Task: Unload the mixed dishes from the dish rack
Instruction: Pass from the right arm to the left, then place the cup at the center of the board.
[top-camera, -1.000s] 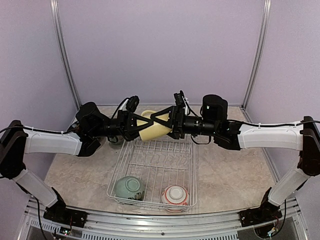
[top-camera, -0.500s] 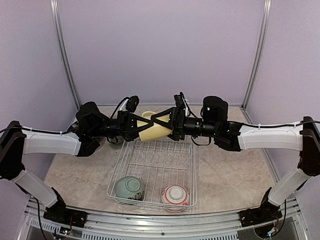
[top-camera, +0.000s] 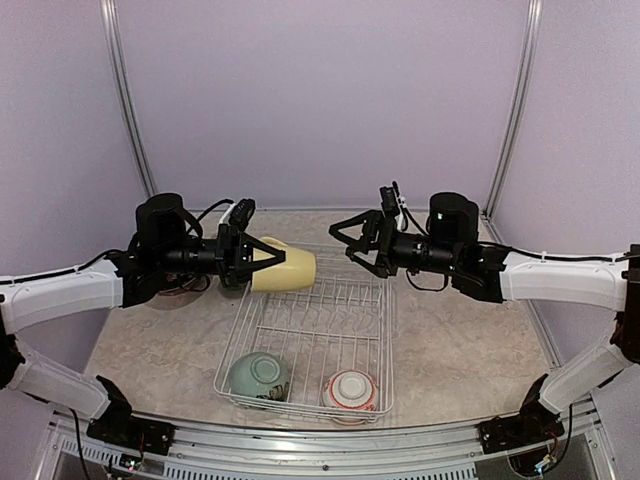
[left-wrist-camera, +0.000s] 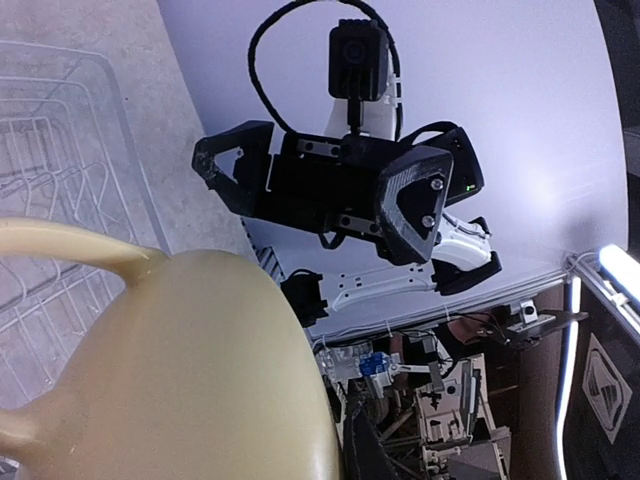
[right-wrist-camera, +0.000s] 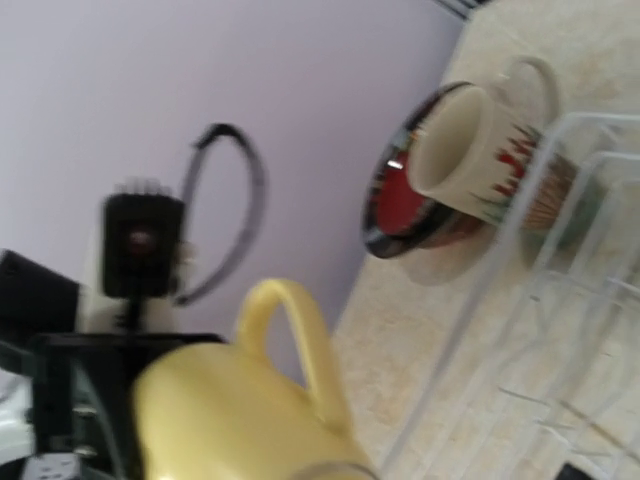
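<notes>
My left gripper (top-camera: 246, 266) is shut on the yellow cup (top-camera: 283, 269) and holds it on its side above the far left corner of the white wire dish rack (top-camera: 318, 330). The cup fills the lower left of the left wrist view (left-wrist-camera: 180, 370) and shows in the right wrist view (right-wrist-camera: 230, 410). My right gripper (top-camera: 350, 240) is open and empty, a short way right of the cup, above the rack's far end; it also shows in the left wrist view (left-wrist-camera: 320, 190). A pale-green bowl (top-camera: 258, 375) and a red-and-white bowl (top-camera: 350, 390) sit in the rack's near end.
A tall patterned mug (right-wrist-camera: 480, 160) stands beside a dark-rimmed red bowl (right-wrist-camera: 400, 205) on the table just beyond the rack's far left corner; my left arm hides them in the top view. Metal posts (top-camera: 128, 110) stand at the back corners.
The right gripper has let go of the yellow cup, opened and drawn back to the right. The left gripper has carried the cup to the left.
</notes>
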